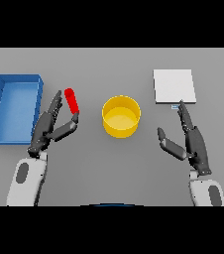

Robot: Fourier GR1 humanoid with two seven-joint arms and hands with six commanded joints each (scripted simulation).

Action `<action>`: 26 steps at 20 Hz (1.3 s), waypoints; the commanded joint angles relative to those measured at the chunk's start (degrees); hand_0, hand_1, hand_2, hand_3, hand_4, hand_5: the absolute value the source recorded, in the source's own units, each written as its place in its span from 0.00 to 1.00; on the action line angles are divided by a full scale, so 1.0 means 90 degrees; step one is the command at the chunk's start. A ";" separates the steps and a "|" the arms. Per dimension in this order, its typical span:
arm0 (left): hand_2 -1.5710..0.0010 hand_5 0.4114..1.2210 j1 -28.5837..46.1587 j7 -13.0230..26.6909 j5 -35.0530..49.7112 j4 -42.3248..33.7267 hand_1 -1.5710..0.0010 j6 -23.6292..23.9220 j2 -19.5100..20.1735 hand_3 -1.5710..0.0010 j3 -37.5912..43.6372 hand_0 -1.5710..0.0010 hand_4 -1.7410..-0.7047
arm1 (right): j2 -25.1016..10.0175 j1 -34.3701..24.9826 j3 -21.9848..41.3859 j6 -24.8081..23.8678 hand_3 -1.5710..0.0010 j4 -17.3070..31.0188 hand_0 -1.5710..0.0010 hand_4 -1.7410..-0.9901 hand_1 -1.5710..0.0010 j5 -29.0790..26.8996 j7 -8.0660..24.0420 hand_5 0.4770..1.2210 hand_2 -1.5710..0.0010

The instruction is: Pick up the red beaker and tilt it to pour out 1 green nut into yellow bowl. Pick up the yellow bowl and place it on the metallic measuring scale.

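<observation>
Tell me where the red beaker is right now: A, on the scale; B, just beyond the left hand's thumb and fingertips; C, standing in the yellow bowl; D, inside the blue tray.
B: the red beaker sits just beyond the left hand's thumb and fingertips, beside the yellow bowl.

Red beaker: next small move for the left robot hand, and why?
Probably move the open left robot hand forward and right to bring the red beaker between thumb and fingers: it sits just beyond their tips, left of the yellow bowl, not yet over it. No green nut is visible in the bowl.
</observation>
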 commanded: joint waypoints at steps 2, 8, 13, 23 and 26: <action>1.00 0.41 -0.0362 -0.0107 0.0012 0.0546 1.00 0.0020 -0.0046 1.00 0.0115 1.00 0.35 | 0.0032 0.0010 -0.0009 -0.0057 1.00 0.0009 1.00 0.57 1.00 0.0027 0.0042 0.27 1.00; 1.00 0.38 -0.1102 -0.0511 -0.0018 0.1911 1.00 0.0192 -0.0111 1.00 0.0454 1.00 0.39 | 0.0024 0.0066 -0.0059 -0.0055 1.00 -0.0129 1.00 0.53 1.00 -0.0067 0.0040 0.28 1.00; 1.00 0.37 -0.1773 -0.0689 0.0018 0.2580 1.00 0.0177 -0.0058 1.00 0.0649 1.00 0.41 | 0.0032 -0.0049 -0.0067 -0.0055 1.00 -0.0044 1.00 0.54 1.00 -0.0058 0.0166 0.28 1.00; 0.98 0.42 -0.2576 -0.1177 0.0060 0.3674 1.00 0.0249 -0.0114 1.00 0.0933 1.00 0.34 | 0.0066 -0.0003 -0.0031 -0.0104 1.00 -0.0032 1.00 0.59 1.00 0.0021 0.0151 0.28 1.00; 0.68 0.58 -0.2749 -0.1198 0.0132 0.3898 0.69 0.0475 -0.0236 0.69 0.1093 0.71 0.29 | -0.0010 0.0019 -0.0103 -0.0081 1.00 -0.0042 1.00 0.61 1.00 -0.0032 0.0096 0.28 1.00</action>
